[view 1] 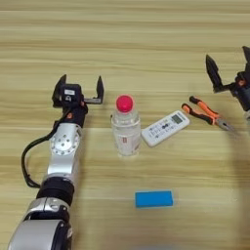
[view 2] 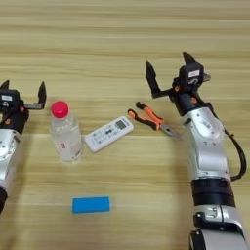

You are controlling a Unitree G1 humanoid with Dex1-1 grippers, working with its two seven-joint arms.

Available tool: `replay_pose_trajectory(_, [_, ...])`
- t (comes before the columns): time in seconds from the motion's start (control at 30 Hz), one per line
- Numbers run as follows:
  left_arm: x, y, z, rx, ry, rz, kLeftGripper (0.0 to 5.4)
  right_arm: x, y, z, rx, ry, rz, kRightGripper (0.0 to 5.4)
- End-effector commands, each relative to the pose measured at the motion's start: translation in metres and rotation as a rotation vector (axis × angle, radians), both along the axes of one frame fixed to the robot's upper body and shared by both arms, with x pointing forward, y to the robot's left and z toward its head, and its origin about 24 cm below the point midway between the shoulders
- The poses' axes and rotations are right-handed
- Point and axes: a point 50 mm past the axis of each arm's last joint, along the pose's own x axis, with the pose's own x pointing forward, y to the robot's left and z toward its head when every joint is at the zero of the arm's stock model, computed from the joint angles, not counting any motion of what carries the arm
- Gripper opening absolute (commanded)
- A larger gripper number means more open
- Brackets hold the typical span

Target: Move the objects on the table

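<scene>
The left tool (view 1: 80, 84) hovers over the table (view 1: 146, 34) with its two black fingers spread wide and nothing between them. Just to the right of it, close to its right finger but apart from it, stands the clear plastic bottle with red cap (view 1: 125, 128), upright on the wood.

The right tool (view 2: 171, 70) sits further back and well to the right of the bottle, its fingers also spread apart and holding nothing. Just below and nearer the robot than this tool lie the orange-handled pliers (view 2: 152, 118), flat on the table, handles pointing toward the left tool and the metal nose pointing toward the right arm. The right tool is raised beyond the pliers without touching them.

Between the two tools, to the right of the bottle and just left of the pliers, the white remote control (view 2: 109, 133) lies flat at a slant, its small screen end raised toward the pliers' handles; it is near both neighbours but touches neither.

The flat blue rectangular block (view 1: 154, 198) lies alone closer to the robot than either tool, between the two forearms, well apart from the bottle and the remote.
</scene>
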Motion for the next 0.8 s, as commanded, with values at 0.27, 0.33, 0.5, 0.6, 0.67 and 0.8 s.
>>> replay_pose_trajectory(0.27, [0.001, 0.002, 0.004, 0.003, -0.017, 0.003, 5.4, 0.001, -0.025, -0.025, -0.006, -0.048, -0.26, 5.37])
replay_pose_trajectory(0.33, [0.001, 0.003, 0.004, 0.004, -0.017, 0.003, 5.4, 0.001, -0.024, -0.027, -0.004, -0.052, -0.268, 5.37])
replay_pose_trajectory(0.5, [0.0, 0.006, 0.004, 0.007, -0.016, 0.006, 5.4, 0.0, -0.02, -0.037, 0.029, -0.036, -0.259, 5.37])
replay_pose_trajectory(0.6, [-0.001, 0.008, 0.004, 0.008, -0.015, 0.008, 5.4, -0.001, -0.019, -0.038, 0.051, -0.041, -0.248, 5.37])
replay_pose_trajectory(0.67, [-0.001, 0.011, 0.004, 0.01, -0.016, 0.009, 5.4, -0.001, -0.017, -0.039, 0.055, -0.042, -0.241, 5.37])
replay_pose_trajectory(0.8, [-0.002, 0.016, 0.007, 0.009, -0.023, 0.006, 5.4, -0.002, -0.013, -0.039, 0.057, -0.052, -0.228, 5.37])
